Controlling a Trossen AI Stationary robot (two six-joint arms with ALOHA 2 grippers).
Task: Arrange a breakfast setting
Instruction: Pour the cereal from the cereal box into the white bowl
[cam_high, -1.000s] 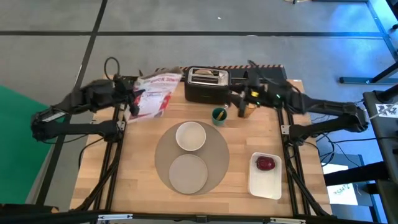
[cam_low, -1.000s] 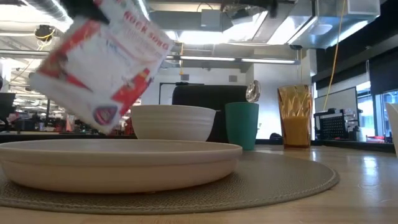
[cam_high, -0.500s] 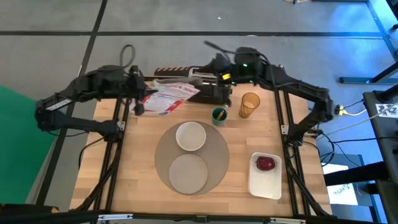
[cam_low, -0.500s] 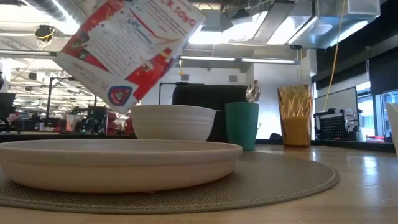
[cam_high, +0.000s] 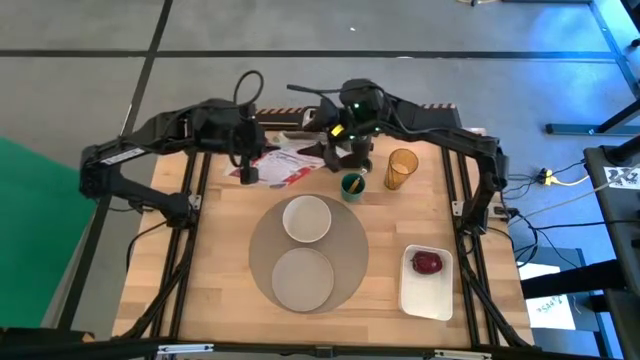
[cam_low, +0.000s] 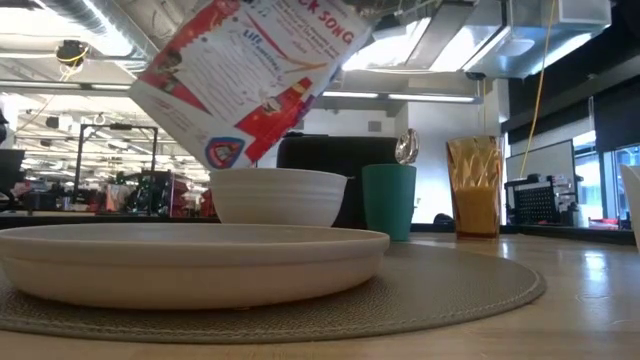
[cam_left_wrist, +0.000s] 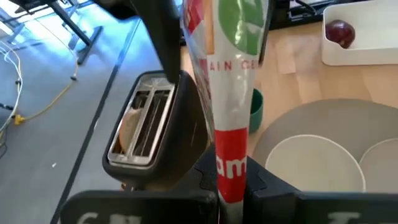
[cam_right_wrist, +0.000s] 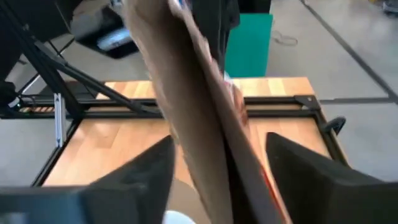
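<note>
The left gripper (cam_high: 246, 170) has its jaws clenched on one end of a red-and-white printed bag (cam_high: 285, 158), which hangs tilted off the desk (cam_high: 215, 255) and reaches from those jaws toward the right gripper (cam_right_wrist: 221, 171). That one's jaws are spread, one on each side of the bag's far end; whether either side touches the bag I cannot say for sure. The bag looks light, soft and crinkly, with loose contents that would shift, so it is best pinched at a flat sealed edge rather than its belly. Below and in front of both jaws lies one round placemat (cam_high: 345, 250), carrying one white bowl (cam_high: 306, 218) and one white plate (cam_high: 303, 277), both stiff, smooth and breakable, best taken by the rim. Beside the right jaws stands one black toaster (cam_left_wrist: 149, 127) with what may be a bagel (cam_left_wrist: 129, 127) in a slot. Just beyond are two cups: a green cup (cam_high: 352, 184) holding a utensil, and an amber cup (cam_high: 401, 168), light and slippery. Farthest right, well apart from either jaws, one red apple (cam_high: 428, 263) sits in one white tray (cam_high: 428, 295).
</note>
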